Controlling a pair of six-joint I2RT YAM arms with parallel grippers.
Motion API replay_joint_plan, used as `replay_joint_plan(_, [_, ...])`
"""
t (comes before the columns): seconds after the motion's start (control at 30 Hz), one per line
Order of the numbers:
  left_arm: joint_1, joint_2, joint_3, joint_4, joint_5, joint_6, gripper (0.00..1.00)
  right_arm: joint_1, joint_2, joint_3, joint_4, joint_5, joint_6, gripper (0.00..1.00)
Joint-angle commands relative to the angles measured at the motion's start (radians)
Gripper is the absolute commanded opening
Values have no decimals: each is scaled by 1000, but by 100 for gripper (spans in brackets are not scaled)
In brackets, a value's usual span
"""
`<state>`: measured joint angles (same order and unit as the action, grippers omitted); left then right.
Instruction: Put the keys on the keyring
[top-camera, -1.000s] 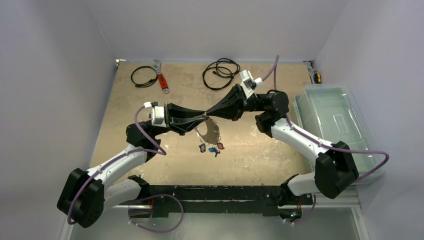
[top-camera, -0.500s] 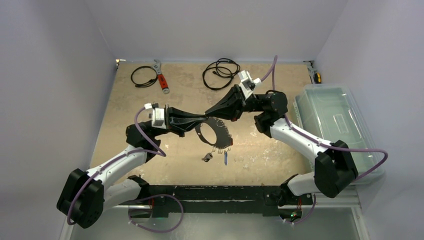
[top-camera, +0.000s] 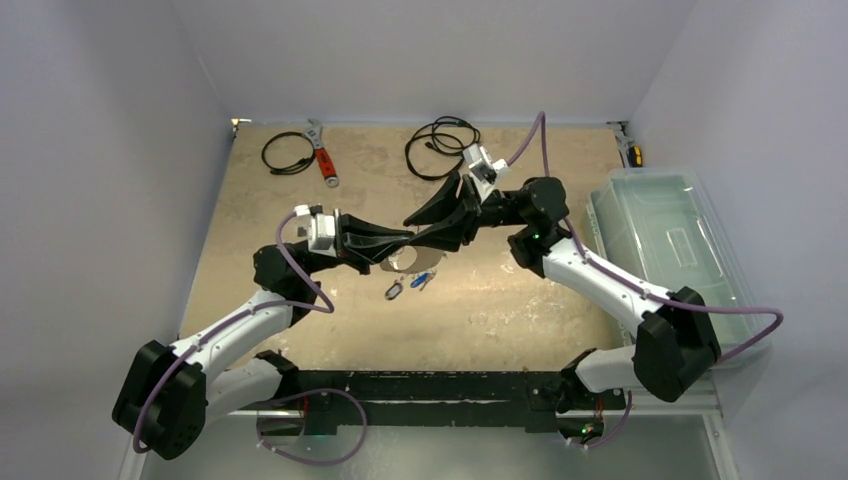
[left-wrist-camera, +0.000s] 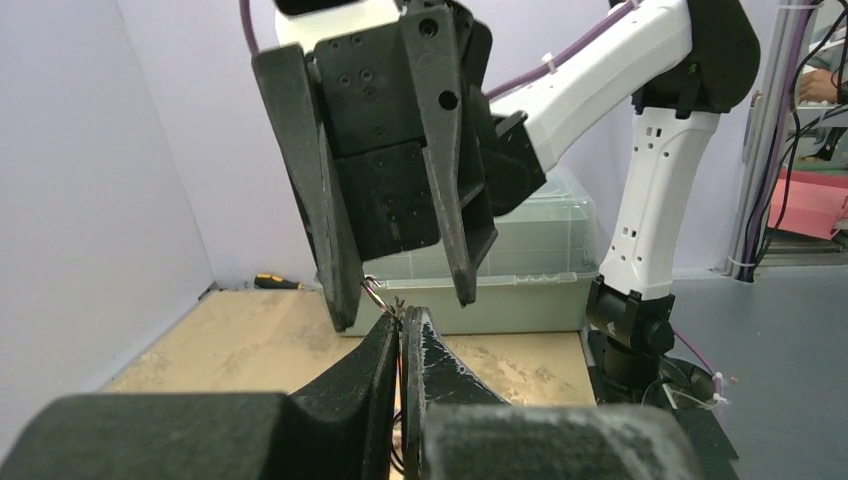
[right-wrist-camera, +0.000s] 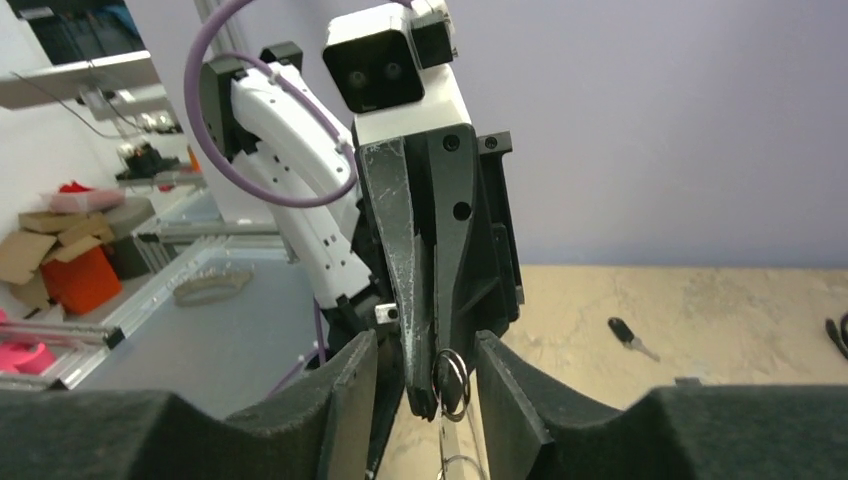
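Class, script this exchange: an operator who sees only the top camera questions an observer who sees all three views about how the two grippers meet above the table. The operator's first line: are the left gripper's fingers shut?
Observer: Yes. In its own wrist view the left gripper has both fingers pressed together.
Operator: And the right one?
Observer: Open. The right gripper holds its fingers apart, one on either side of the left gripper's tips.
Operator: What sits between them?
Observer: A small wire ring, pinched at the left gripper's tips.
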<state>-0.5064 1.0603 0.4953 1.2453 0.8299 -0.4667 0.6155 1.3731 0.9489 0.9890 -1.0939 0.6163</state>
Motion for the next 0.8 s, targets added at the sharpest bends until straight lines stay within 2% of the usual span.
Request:
replay_joint_plan(0.0, [0,-32,14,-13,-22,39,0,6,-86,92,-319,38,-254,46])
replay_joint_plan(0.2, [0,-43,18,-49,-18,63,0,5,-135,174,-687,106,-538,53])
replay_joint_plan(0.4, [0,-54,30,-107,1,100,0,4,-117,289,-1052,174,-788,59])
replay_joint_plan(0.57, [-1,-89,75,-331,35,248,0,1,-82,415,-1307,212,-945,56])
replay_joint_plan(0.67, [-7,-106,104,-483,34,354,0,1,-69,465,-1404,216,-996,51])
replay_joint_plan(0.77, [-18,-114,125,-574,36,420,0,0,-56,490,-1485,178,-1031,51])
